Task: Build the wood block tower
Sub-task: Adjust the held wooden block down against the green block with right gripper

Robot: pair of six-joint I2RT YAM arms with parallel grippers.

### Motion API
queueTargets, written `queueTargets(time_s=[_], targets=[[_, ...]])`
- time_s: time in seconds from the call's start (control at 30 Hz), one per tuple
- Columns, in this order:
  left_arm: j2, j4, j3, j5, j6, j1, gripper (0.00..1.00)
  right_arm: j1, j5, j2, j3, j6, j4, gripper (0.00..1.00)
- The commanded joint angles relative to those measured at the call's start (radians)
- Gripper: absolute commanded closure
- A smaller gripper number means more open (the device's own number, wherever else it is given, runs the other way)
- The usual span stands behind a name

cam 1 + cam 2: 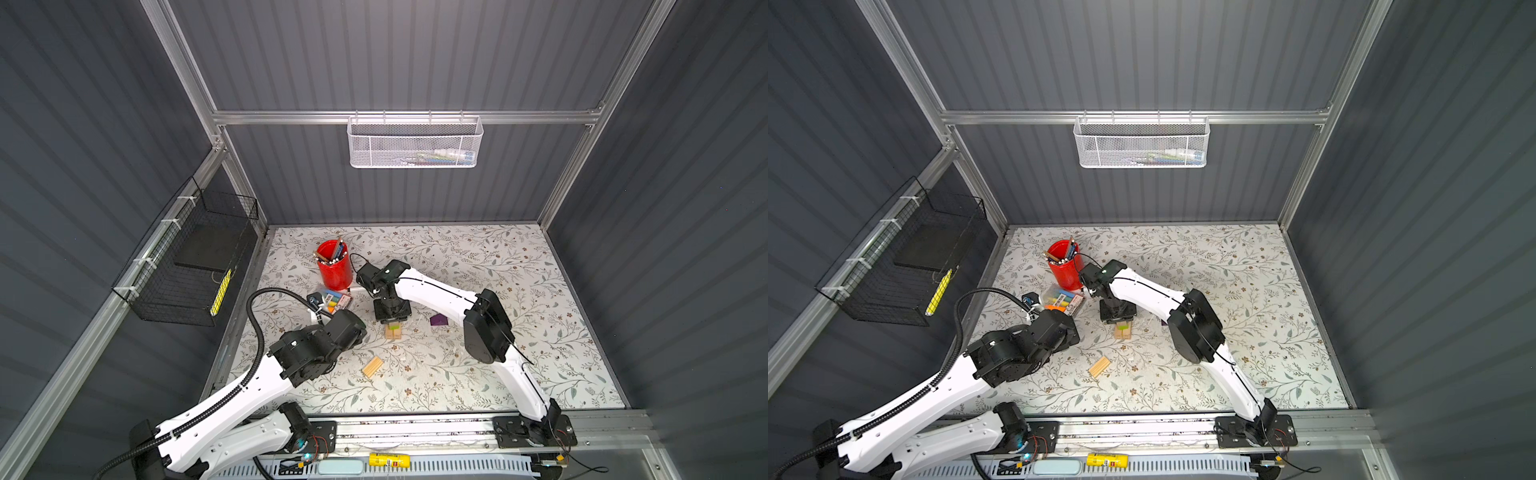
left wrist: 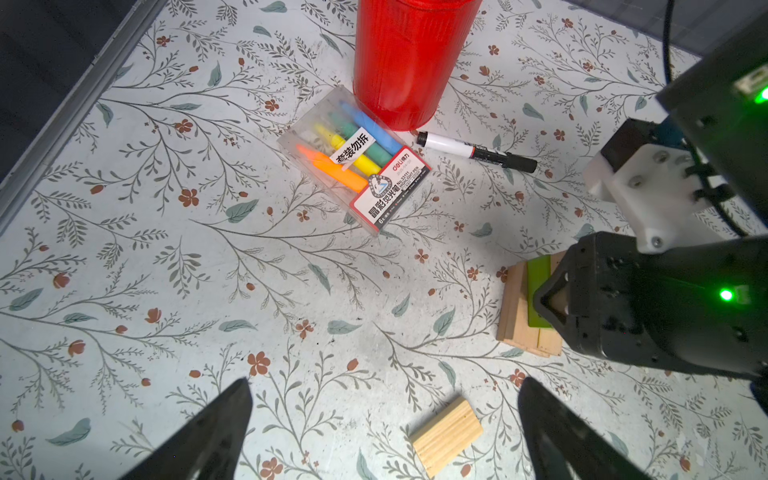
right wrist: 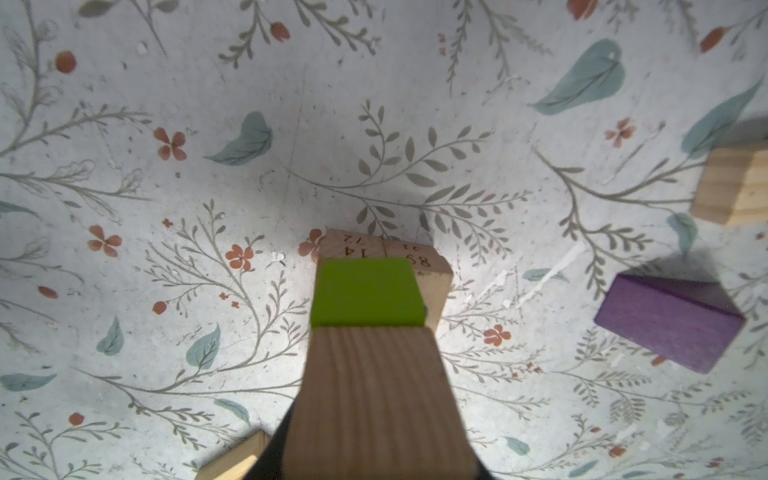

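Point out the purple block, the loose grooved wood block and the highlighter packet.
purple block point(image 3: 665, 324), right wrist view, broad face.
grooved wood block point(image 2: 446, 434), left wrist view, ribbed top face.
highlighter packet point(image 2: 357, 168), left wrist view, clear lid.

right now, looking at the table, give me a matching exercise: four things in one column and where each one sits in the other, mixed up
Things
1. purple block
2. lime-green block
3. black marker
4. grooved wood brick

Places
A. lying by the foot of the red cup
B. loose on the table, between the stack and the arms' bases
C. resting on the pale bricks of the stack
D. on the table, right of the stack in a top view

Pairs: 1-D, 2-C, 3-A, 4-B
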Motion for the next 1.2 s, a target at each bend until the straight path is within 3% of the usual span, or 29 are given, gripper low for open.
queueTargets(time_s=[0.0, 0.43, 0.77, 1.17], targets=[[-0.009, -0.027, -0.015, -0.025, -0.013, 0.008, 0.0, -0.002, -0.006, 0.002, 0.018, 0.002, -0.025, 0.68], [-0.016, -0.028, -0.017, -0.023, -0.009, 0.008, 0.0, 0.01, -0.025, -0.05, -0.041, 0.172, 0.032, 0.71], [-0.017, -0.026, -0.019, -0.023, -0.007, 0.007, 0.0, 0.015, -0.011, -0.066, -0.077, 0.211, 0.043, 0.7], [-0.016, -0.027, -0.019, -0.025, -0.007, 0.007, 0.0, 0.012, 0.01, -0.066, -0.048, 0.197, 0.039, 0.5]])
